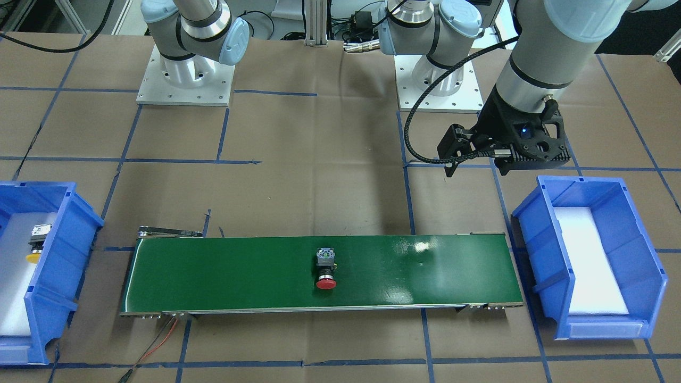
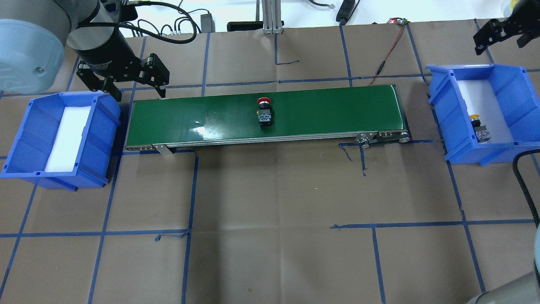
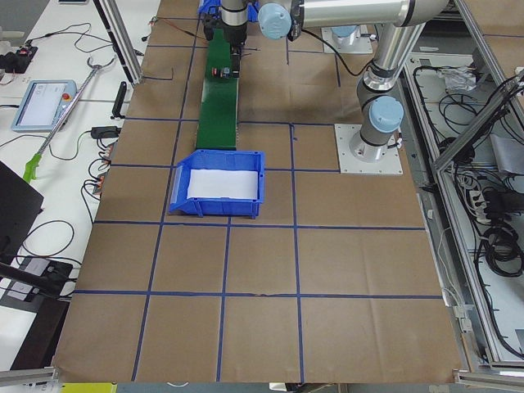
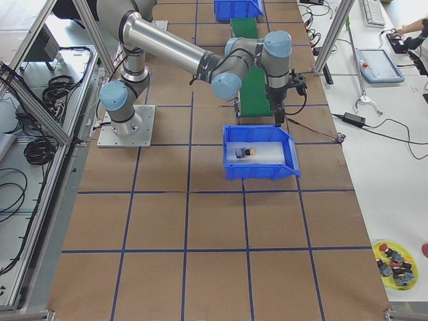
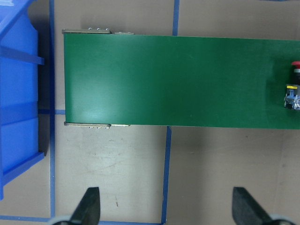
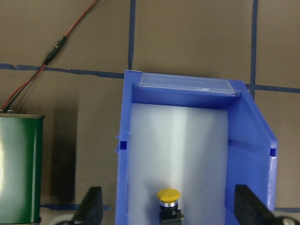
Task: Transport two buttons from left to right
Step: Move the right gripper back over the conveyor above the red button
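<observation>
The red button point(image 1: 325, 268) lies on its side in the middle of the green conveyor belt point(image 1: 239, 271); it also shows in the overhead view point(image 2: 264, 110) and at the right edge of the left wrist view point(image 5: 293, 89). The yellow button point(image 2: 479, 126) lies in the right blue bin point(image 2: 510, 93), also in the right wrist view point(image 6: 168, 201). My left gripper point(image 2: 130, 84) is open and empty above the table beside the belt's left end; its fingertips point(image 5: 89, 206) frame bare paper. My right gripper point(image 2: 504, 40) is open and empty above the right bin's far end point(image 6: 243, 140).
An empty blue bin point(image 2: 25, 139) with a white liner stands left of the belt. A red and black wire point(image 2: 388, 50) runs from the belt's right end to the table's back. Brown paper with blue tape lines covers the table.
</observation>
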Robot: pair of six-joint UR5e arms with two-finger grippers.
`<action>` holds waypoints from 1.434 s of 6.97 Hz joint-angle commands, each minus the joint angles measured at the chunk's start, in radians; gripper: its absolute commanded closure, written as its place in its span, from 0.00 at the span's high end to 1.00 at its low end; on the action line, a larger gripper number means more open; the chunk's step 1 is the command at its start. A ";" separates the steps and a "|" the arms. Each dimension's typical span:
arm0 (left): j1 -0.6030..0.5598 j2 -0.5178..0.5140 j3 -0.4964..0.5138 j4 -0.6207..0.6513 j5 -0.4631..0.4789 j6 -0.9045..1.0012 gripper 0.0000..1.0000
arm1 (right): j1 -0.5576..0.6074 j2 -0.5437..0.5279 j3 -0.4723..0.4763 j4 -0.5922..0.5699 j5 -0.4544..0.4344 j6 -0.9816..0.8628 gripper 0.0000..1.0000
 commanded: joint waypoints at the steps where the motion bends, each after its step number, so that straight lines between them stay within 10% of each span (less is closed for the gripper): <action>1: 0.000 0.002 0.000 0.000 0.000 0.000 1.00 | 0.113 -0.008 -0.059 0.170 0.004 0.234 1.00; 10: 0.000 0.002 -0.002 0.000 0.002 0.000 1.00 | 0.446 -0.019 -0.041 0.289 -0.040 0.637 1.00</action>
